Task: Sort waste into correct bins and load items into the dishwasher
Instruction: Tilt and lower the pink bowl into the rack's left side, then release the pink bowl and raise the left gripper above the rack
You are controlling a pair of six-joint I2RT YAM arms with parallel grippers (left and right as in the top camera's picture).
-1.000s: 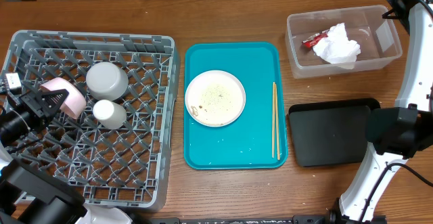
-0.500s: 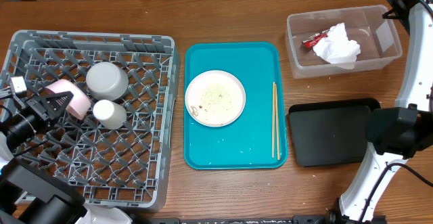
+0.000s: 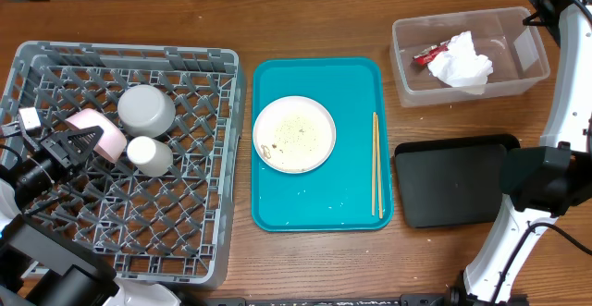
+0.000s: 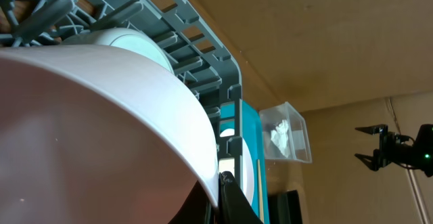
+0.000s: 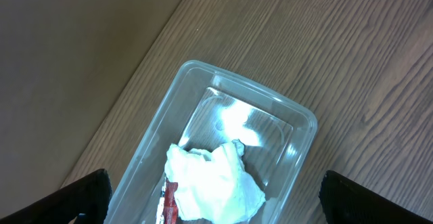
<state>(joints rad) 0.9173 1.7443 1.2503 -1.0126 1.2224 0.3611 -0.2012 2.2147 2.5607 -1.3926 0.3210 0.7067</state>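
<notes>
Small white-pink bowl point(image 3: 97, 128) is in the grey lattice dish rack point(image 3: 185, 241), my left jaws pinched shut on its rim | right jaws wide open, holding nothing, over the clear plastic tub point(image 3: 407, 89) | done imo: crumpled white napkin point(image 3: 461, 61) + red-and-white wrapper point(image 3: 425, 57) binned, white cup point(image 3: 148, 155) + grey bowl point(image 3: 146, 109) racked | left: round white plate point(image 3: 319, 149) with rice-like scraps point(image 3: 296, 130), thin wooden chopsticks point(image 3: 376, 163), both on the teal tray point(image 3: 314, 209)

Large teal rectangular plastic tray point(image 3: 314, 200): flat, mid-desk, long sides running 12 to 6 o'clock. Brown wooden desk point(image 3: 305, 19): under tray. My open right gripper: left wrist view, 3 o'clock edge.
</notes>
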